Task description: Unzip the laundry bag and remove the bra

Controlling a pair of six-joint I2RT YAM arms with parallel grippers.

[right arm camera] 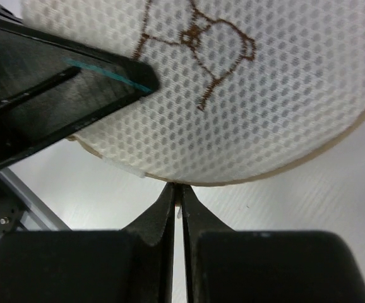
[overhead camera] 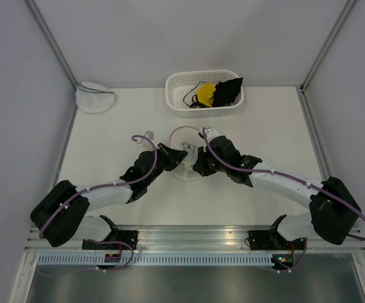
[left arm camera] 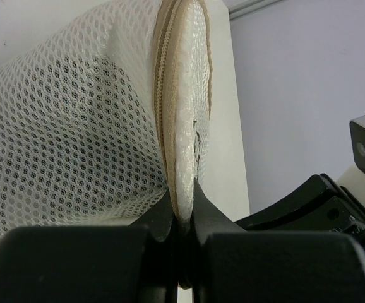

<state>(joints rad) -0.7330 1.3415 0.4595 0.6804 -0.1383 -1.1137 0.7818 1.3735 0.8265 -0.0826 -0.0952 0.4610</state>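
While our left claw (left arm camera: 184, 211) pinches the rim of the soft, light laundry bag (left arm camera: 75, 139), our right claw (right arm camera: 176, 192) sits pressed together.

— Checked the left arm (overhead camera: 100, 189)?
— Yes. Runs low from the near-left base, angled up and inward, bent at the elbow. Ends in the left pincer (left arm camera: 182, 208), clamped tight on the tan rim of the laundry bag (left arm camera: 75, 126).
— Looked at the right arm (overhead camera: 283, 183) too?
— Sweeps in from the near-right base, a mirror of the other, wrist turned toward the middle.
— And seen the right pincer (right arm camera: 177, 192)?
— Pressed almost together, with a hairline gap between the fingers (right arm camera: 151, 221). Meets the bag's edge at the tips. Cannot tell whether anything is pinched.
— Close to its partner?
— Near, facing it from the opposite side, not touching.
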